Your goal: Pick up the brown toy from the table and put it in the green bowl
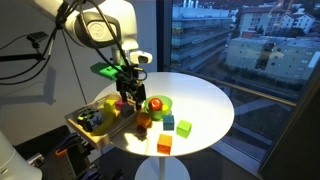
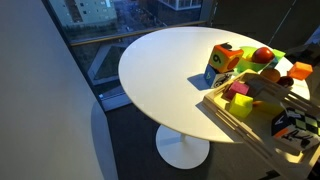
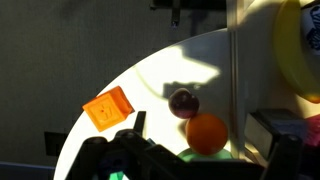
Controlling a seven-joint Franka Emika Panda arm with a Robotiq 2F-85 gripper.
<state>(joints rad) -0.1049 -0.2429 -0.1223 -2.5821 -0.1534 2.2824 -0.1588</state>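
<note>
Black claw [image 3: 200, 120] spread wide, empty (brown toy [image 3: 182, 102] just ahead).

Office: city-view window [image 1: 245, 45], white table [image 1: 205, 100]

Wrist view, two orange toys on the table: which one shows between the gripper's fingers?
The orange ball, round, beside the brown toy, between the open fingers. The orange cube lies off to the side, outside them.
</note>
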